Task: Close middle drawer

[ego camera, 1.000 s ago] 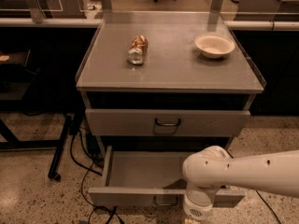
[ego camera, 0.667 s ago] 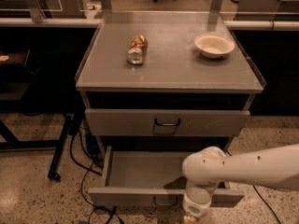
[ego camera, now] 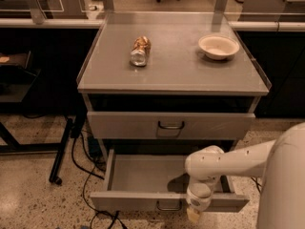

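While the middle drawer (ego camera: pixel 143 178) is standing pulled well out from the grey cabinet (ego camera: pixel 176 78), the robot's white arm (ego camera: pixel 238 159) is reaching in from the right edge of the camera view and bending down over the drawer's front right part. The gripper (ego camera: pixel 193 214) is hanging at the drawer's front panel, just right of the small dark bar handle (ego camera: pixel 169 207), its pale tip showing in front of the panel's lower edge. Whether it is touching the panel cannot be told, but it is clenched. The arm is casting a shadow on the tray's floor. Above, the taller-fronted drawer (ego camera: pixel 124 125) is sitting pushed in under the cabinet top. On that top a crumpled can (ego camera: pixel 139 50) is lying on its side left of centre, and a pale bowl (ego camera: pixel 218 46) is standing upright to the right, well apart from it. A slanted black leg (ego camera: pixel 63 151) is resting on the speckled floor (ego camera: pixel 28 175) left of the cabinet.
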